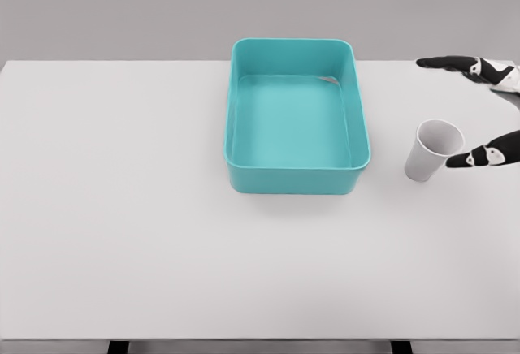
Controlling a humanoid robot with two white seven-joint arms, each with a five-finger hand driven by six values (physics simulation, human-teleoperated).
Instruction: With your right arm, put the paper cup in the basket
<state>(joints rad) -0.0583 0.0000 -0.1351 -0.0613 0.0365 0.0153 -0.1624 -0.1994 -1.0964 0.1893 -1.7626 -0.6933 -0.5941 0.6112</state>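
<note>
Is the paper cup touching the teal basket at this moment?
Apart. The head view shows a clear strip of bare white table between the paper cup and the right wall of the basket; the cup stands to the basket's right.

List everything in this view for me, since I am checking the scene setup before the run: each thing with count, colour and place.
table: one, white, fills most of the view.
basket: one, teal, rectangular, on the table right of centre, nothing in it.
paper cup: one, white, on the table right of the basket, apart from it, tilted with its mouth up and to the right.
right robot hand: one, white and black, at the right edge, fingers spread around the cup's far and near sides, not closed on it.
left robot hand: not in view.
</note>
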